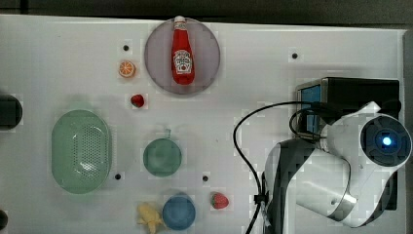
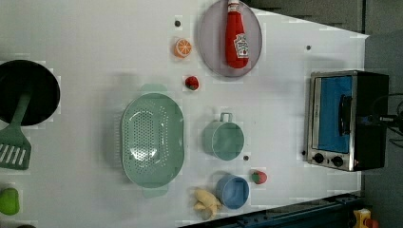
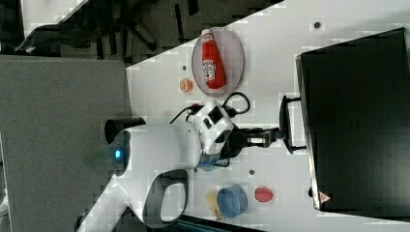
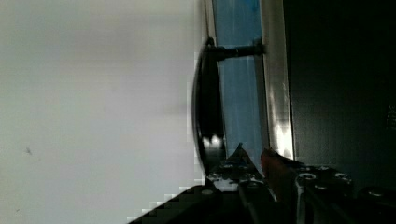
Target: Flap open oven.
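One white robot arm fills the lower right of the top view, and we see its gripper (image 3: 275,136) in the right view reaching to the dark bar handle (image 3: 285,124) of the boxy toaster oven with black top, silver frame and blue-tinted door (image 3: 355,121). That oven stands at the right edge of the white table (image 2: 95,42) in the left view, door shut against its frame. In the wrist view the fingers (image 4: 243,161) sit narrowly apart at the handle; we cannot tell whether they clamp it. At upper centre, a red ketchup bottle (image 1: 182,51) lies on a grey round plate (image 1: 156,63).
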Robot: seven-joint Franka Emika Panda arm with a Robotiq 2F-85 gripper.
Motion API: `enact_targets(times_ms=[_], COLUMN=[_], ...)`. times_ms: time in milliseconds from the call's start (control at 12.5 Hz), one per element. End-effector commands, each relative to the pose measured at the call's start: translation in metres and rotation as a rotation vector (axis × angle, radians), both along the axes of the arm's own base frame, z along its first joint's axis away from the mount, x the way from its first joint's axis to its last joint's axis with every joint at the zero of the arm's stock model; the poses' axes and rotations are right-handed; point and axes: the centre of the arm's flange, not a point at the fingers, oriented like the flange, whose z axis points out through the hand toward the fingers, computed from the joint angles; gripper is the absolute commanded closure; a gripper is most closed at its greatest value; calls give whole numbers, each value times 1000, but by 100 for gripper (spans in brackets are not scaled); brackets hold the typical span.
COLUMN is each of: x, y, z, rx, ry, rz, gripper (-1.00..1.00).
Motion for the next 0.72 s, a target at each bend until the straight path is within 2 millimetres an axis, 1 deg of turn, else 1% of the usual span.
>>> enact_targets(times_ms=[80,400,560,720], x=[-2,0,7,10], y=[-6,-1,0,9], z=[-17,-48,-58,-67], rx=[-16,-28,-49,-47], ry=[-8,-6,-33,-22], rz=[80,98,113,132], gripper=[65,65,65,65])
